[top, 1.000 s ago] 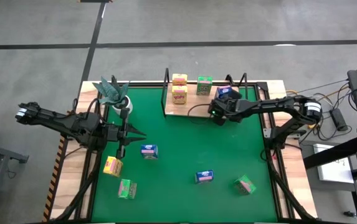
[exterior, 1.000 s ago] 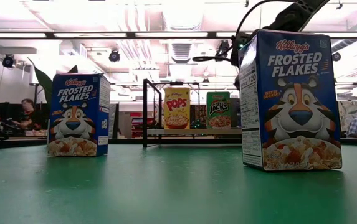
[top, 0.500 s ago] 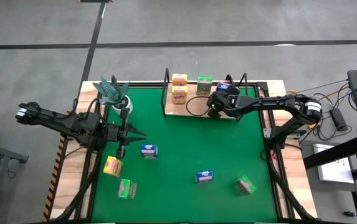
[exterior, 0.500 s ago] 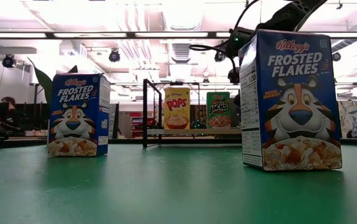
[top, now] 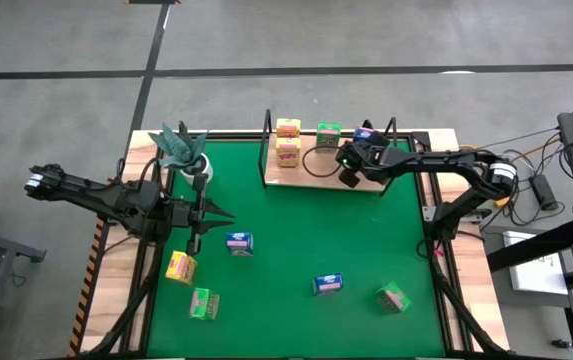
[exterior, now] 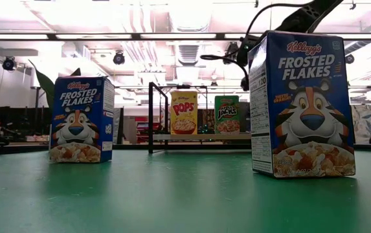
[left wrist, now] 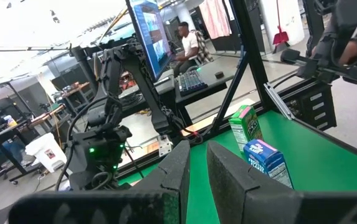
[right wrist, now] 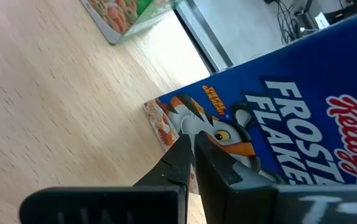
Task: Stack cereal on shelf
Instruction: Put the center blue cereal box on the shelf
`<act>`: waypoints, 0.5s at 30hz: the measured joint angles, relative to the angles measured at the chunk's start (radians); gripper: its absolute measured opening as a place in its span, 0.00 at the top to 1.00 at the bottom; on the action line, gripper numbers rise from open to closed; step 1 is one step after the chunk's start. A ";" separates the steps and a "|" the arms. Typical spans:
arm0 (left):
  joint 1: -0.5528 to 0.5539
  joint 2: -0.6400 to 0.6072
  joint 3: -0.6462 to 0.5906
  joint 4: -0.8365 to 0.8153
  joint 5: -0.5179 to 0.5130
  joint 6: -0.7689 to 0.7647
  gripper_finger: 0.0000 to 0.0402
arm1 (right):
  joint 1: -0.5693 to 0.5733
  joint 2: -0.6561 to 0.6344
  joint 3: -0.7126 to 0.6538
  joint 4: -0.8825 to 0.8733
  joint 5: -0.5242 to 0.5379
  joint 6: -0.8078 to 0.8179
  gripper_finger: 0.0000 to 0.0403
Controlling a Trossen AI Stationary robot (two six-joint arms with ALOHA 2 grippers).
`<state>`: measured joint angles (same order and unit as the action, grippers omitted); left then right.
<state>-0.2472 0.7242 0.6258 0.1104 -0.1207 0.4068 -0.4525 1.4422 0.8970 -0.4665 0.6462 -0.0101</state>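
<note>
The right hand (top: 350,160), fingers pressed together, hovers over the shelf (top: 311,172) beside a blue cereal box (right wrist: 290,118); the left hand (top: 198,215) waits at nine o'clock, fingers narrow.

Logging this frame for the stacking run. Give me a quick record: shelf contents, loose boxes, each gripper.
shelf: wooden board in black wire frame, at the far edge of the green mat
on shelf: two yellow boxes, one green box, one blue box
right gripper: over the shelf, shut beside a blue box, holding nothing, just above the board
left gripper: idle beside the plant pot, holding nothing
loose on mat: two blue, two green, one yellow
</note>
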 joint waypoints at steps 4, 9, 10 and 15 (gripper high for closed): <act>0.000 0.000 0.000 0.000 0.000 0.000 0.90 | 0.000 0.000 0.000 -0.006 0.000 -0.035 0.97; 0.000 0.000 0.000 -0.001 0.000 0.000 0.90 | 0.000 -0.002 0.000 -0.058 0.000 -0.051 0.97; 0.000 0.000 0.000 -0.001 0.000 0.000 0.90 | 0.000 -0.003 0.000 -0.078 0.000 -0.048 0.97; 0.000 0.000 0.000 -0.001 0.000 0.000 0.90 | 0.000 -0.008 -0.001 -0.120 0.006 -0.052 0.97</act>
<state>-0.2471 0.7242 0.6259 0.1097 -0.1207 0.4066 -0.4526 1.4342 0.8963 -0.5865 0.6519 -0.0622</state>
